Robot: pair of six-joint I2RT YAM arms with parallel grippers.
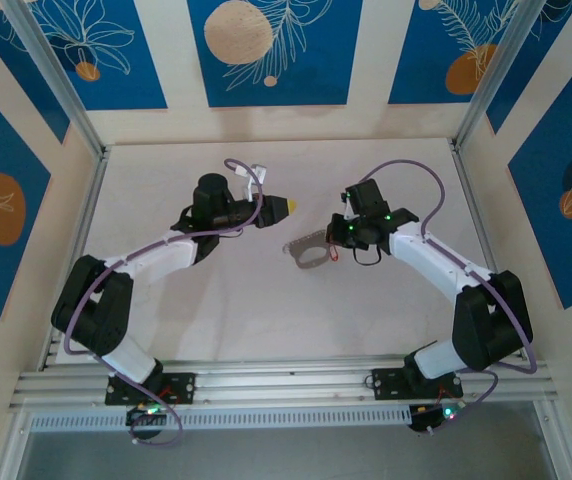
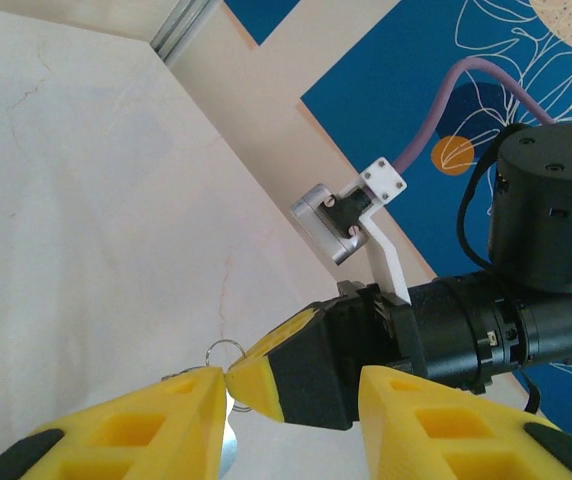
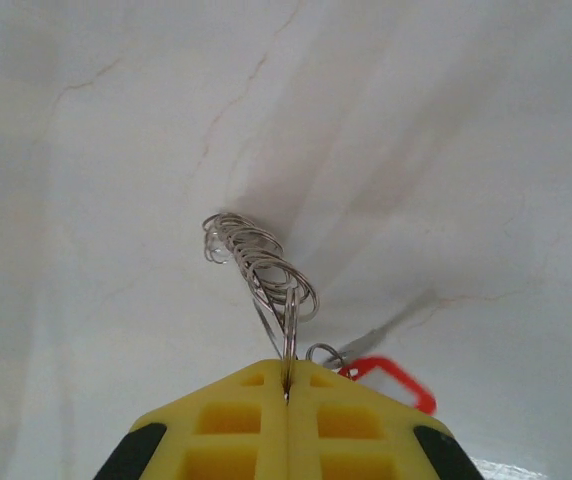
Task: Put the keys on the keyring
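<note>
Near the middle of the table, a little right of centre, pinching the ring in the right gripper. Clamped fully: from the right wrist, no gap at all between the fingers. Just the ring's wire caught in the seam and poking out ahead, apparently raised off the table, with a bunch of small loops strung along it. Close beside those fingers, on their right, hanging in the air: the key, red end nearest, with a small split ring at the end toward the wire. Cannot tell linked from merely touching. From above, a red loop just below the gripper, and to its left a large grey shape with an oval hole and a row of loops.

Off to the left, apart from ring and key, hovering with the left gripper. Spread to a middling width, holding nothing. Looking through that gap, from the left wrist, straight at the other gripper's tip and a glint of wire.

So, by judgement: ring secured and presented, that much done. Threading apparently not done, or at least not proven. Left to do, most likely: bring the free gripper over, take the key by its red end, work the split ring onto the wire, release. Fiddly for so small a piece, and likely to swing when nudged.
</note>
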